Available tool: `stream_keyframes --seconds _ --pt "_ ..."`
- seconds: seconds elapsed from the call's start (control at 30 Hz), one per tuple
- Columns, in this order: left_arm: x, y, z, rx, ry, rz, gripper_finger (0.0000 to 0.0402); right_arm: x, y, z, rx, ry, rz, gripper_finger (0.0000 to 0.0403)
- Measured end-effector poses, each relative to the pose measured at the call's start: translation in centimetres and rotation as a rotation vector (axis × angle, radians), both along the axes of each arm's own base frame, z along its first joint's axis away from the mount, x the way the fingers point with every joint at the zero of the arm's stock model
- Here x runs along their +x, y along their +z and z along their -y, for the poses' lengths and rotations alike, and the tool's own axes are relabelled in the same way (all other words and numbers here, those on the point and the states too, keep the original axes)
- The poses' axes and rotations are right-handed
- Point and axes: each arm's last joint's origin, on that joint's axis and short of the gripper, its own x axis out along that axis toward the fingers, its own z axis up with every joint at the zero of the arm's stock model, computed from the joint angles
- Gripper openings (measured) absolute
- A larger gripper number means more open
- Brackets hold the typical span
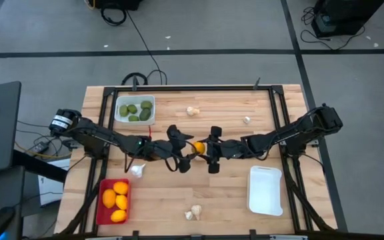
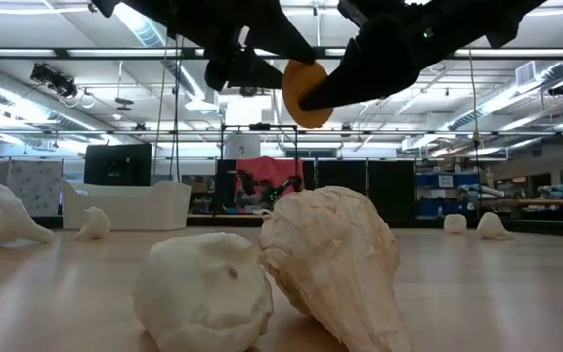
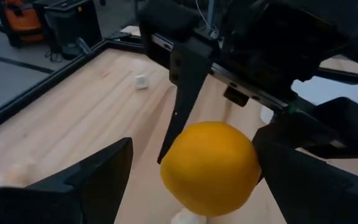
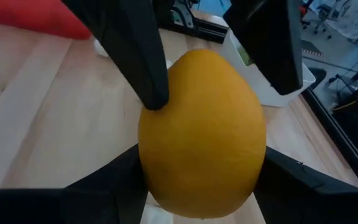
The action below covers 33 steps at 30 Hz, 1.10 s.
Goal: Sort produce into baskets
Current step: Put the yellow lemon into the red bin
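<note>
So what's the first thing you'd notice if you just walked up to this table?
Probably the orange fruit held up in the air over the middle of the table, with the right gripper clamped on it and the left gripper open around it. Next, the red tray of orange fruits at the near-left corner and the white tray of green fruits at the far left.

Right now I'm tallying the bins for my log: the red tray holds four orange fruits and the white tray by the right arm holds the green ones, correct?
Not quite. The high view shows the white tray by the right arm holding nothing; the green fruits sit in the other white tray, on the left arm's side. The red tray does hold four orange fruits.
</note>
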Motion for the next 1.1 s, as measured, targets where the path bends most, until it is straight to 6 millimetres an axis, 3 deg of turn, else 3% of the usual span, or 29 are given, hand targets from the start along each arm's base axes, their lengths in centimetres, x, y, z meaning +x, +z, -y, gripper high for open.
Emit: stream_keyframes --seconds 0.43,0.83,0.97,1.1 --pt "0.1 0.3 0.3 0.141 -0.081 -0.02 0.0343 0.4 0.8 -0.2 0.052 0.034 0.095 0.0252" --pt "0.1 0.3 0.4 0.145 -0.078 -0.017 0.0226 0.5 0.9 -0.2 0.088 0.03 0.115 0.0252" --pt "-0.3 0.7 0.3 0.144 -0.08 -0.042 0.0235 0.4 0.8 -0.2 0.127 0.001 0.092 0.0265" --pt "-1.9 3.1 0.5 0.174 -0.041 -0.152 0.0246 -0.3 -0.7 0.2 0.168 -0.069 -0.038 0.0288"
